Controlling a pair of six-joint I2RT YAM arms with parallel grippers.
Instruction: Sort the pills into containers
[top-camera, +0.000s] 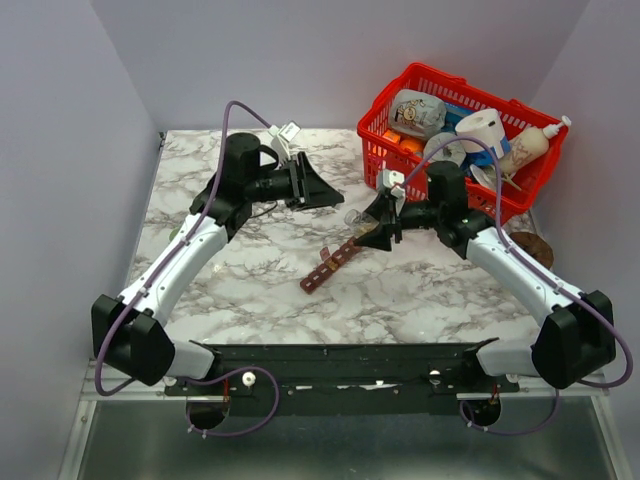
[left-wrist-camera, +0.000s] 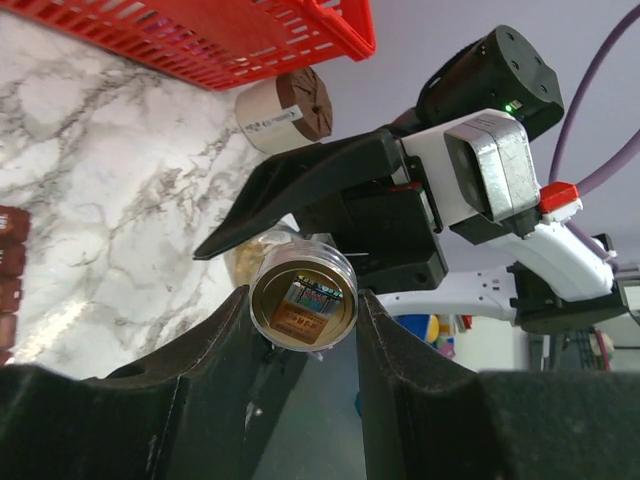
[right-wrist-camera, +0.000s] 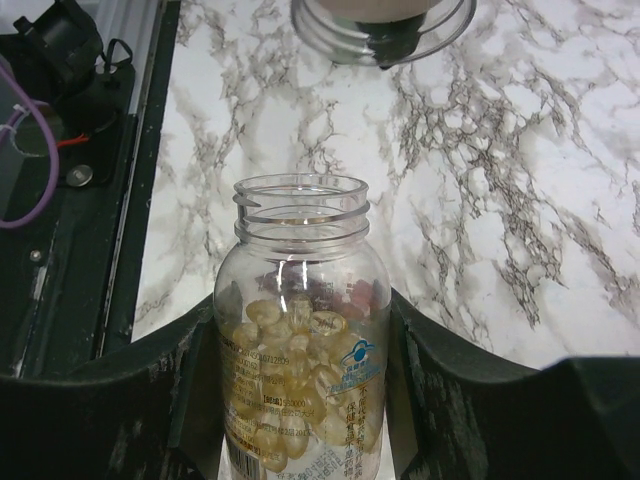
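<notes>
The dark red containers lie on the table; something yellowish is visible inside one. Just behind them, the right gripper squeezes an open clear bottle with the pills inside. The left gripper pinches the round cap. The table is white marble and the walls are grey. A full red basket sits at the back. The bottle's label is too small to read.

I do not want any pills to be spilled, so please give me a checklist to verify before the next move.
1. The bottle is uncapped: ok.
2. The right gripper is shut on the bottle: ok.
3. The cap is held in the left gripper: ok.
4. The pills are inside the bottle: ok.
5. The bottle mouth is above the compartment strip: cannot tell.
</notes>
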